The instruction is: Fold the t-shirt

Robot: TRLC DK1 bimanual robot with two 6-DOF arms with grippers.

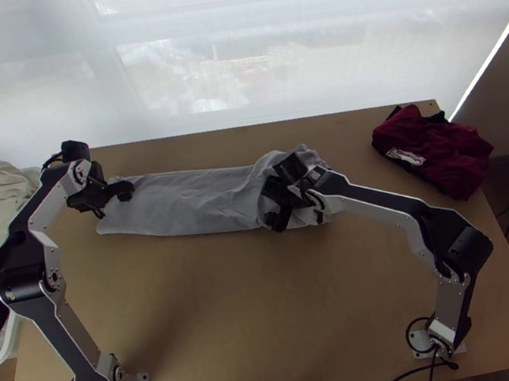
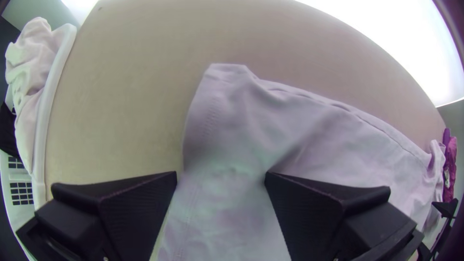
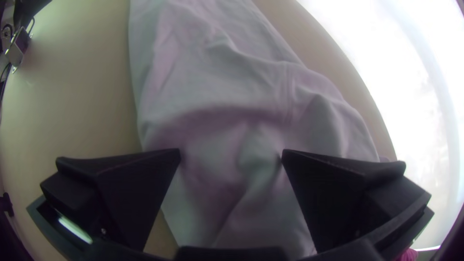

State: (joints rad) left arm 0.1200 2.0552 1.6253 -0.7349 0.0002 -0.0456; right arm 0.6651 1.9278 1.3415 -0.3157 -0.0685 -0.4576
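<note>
The left flat-fingered black gripper (image 2: pixel 221 175) and right matching gripper (image 3: pixel 231 152) stand wide apart, empty, over the pale grey fabric t-shirt (image 1: pixel 195 203), a long strip on the light wooden table (image 1: pixel 218 303) (lengthwise folding looks done); crosswise folding likely remains.

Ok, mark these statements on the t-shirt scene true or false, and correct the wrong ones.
1. The pale t-shirt lies in a long, narrow strip. True.
2. The left gripper has its jaws shut. False: they stand apart.
3. The right gripper is over the dark red garment. False: it is at the t-shirt's right end.
4. The dark red garment lies on the right side of the table. True.
</note>
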